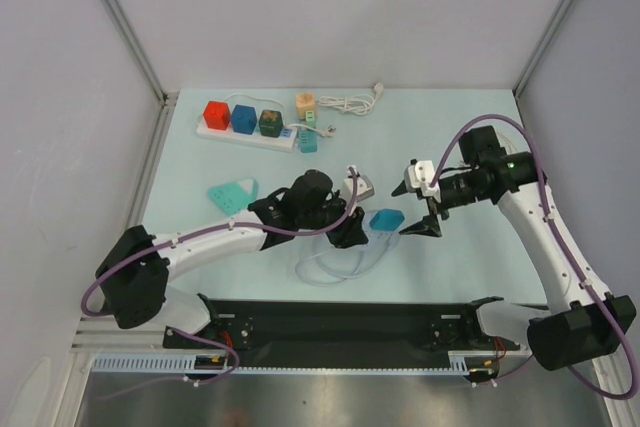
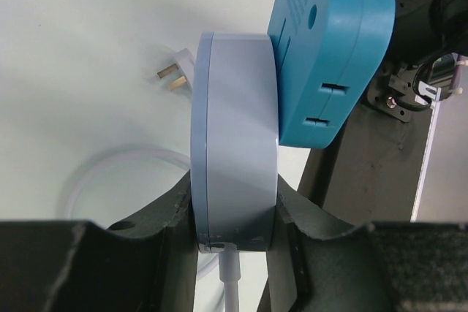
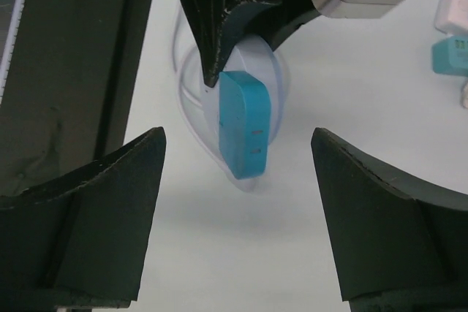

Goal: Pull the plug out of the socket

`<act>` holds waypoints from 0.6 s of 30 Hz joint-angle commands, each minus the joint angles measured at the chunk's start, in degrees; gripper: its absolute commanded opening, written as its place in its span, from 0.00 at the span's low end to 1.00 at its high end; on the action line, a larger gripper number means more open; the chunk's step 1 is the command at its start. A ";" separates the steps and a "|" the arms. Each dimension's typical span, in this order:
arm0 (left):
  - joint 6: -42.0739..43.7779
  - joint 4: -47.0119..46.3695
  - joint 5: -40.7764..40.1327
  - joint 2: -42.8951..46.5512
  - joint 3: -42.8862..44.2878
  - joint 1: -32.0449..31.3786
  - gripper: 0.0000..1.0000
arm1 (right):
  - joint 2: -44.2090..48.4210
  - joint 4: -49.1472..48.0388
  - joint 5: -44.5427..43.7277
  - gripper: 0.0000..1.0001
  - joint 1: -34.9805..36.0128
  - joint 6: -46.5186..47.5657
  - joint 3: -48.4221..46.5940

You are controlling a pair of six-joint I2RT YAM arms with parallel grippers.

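Observation:
A round pale socket (image 2: 238,144) with a white cable (image 2: 228,275) at its base is pinched edge-on between my left gripper's (image 2: 235,206) black fingers (image 2: 164,213). The blue plug (image 2: 329,56) sits pushed into the socket's flat face. In the top view the left gripper (image 1: 350,230) holds the socket just left of the blue plug (image 1: 386,219). My right gripper (image 1: 413,209) stands open right of the plug, apart from it. In the right wrist view the plug (image 3: 245,126) lies ahead between the wide-spread fingers (image 3: 117,202), touching neither.
A white power strip (image 1: 285,142) carrying red, blue and green cubes lies at the back left, with an orange cube (image 1: 306,101) and a coiled white cord (image 1: 350,103) beside it. A teal wedge (image 1: 232,194) lies close to the left arm.

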State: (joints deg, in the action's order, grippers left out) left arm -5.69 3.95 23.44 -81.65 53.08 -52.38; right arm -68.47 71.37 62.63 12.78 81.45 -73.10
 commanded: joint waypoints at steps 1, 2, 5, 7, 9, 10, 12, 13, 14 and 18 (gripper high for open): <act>2.27 -1.66 -1.47 0.96 3.08 -1.14 0.00 | -0.09 -3.08 -1.28 0.85 3.21 -4.45 2.17; 2.53 -1.66 -1.82 1.31 3.08 -1.32 0.00 | -0.09 -4.39 -1.54 0.84 4.18 -5.85 2.69; 3.32 -1.75 -2.35 1.84 3.00 -1.85 0.00 | 0.09 -7.65 -3.04 0.84 5.33 -7.88 4.63; 3.50 -1.66 -2.61 2.28 2.99 -2.29 0.00 | -0.35 -8.09 -3.22 0.83 6.03 -8.59 4.90; 3.67 -1.75 -2.87 2.46 2.99 -2.29 0.00 | -0.53 -8.27 -3.30 0.82 6.73 -8.94 4.90; 3.59 -1.75 -2.96 2.54 2.99 -2.29 0.00 | -0.61 -8.27 -3.57 0.82 7.00 -9.20 4.98; 3.41 -2.36 -3.58 2.72 2.56 -2.29 0.00 | -0.53 -9.32 -3.92 0.80 7.52 -10.08 5.25; 3.23 -2.71 -3.67 2.98 2.38 -2.29 0.00 | -0.53 -9.50 -4.27 0.78 7.61 -10.17 5.60; 2.45 -3.15 -3.84 2.98 1.94 -2.29 0.00 | -0.53 -9.50 -4.36 0.77 7.79 -10.34 5.77; -1.06 -6.30 -4.64 2.63 1.33 -1.68 0.00 | 0.26 -9.59 -5.76 0.68 8.41 -10.70 6.65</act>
State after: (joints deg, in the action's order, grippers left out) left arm -4.56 3.90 19.40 -81.56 53.08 -54.24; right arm -69.01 63.02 57.95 20.62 71.96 -66.96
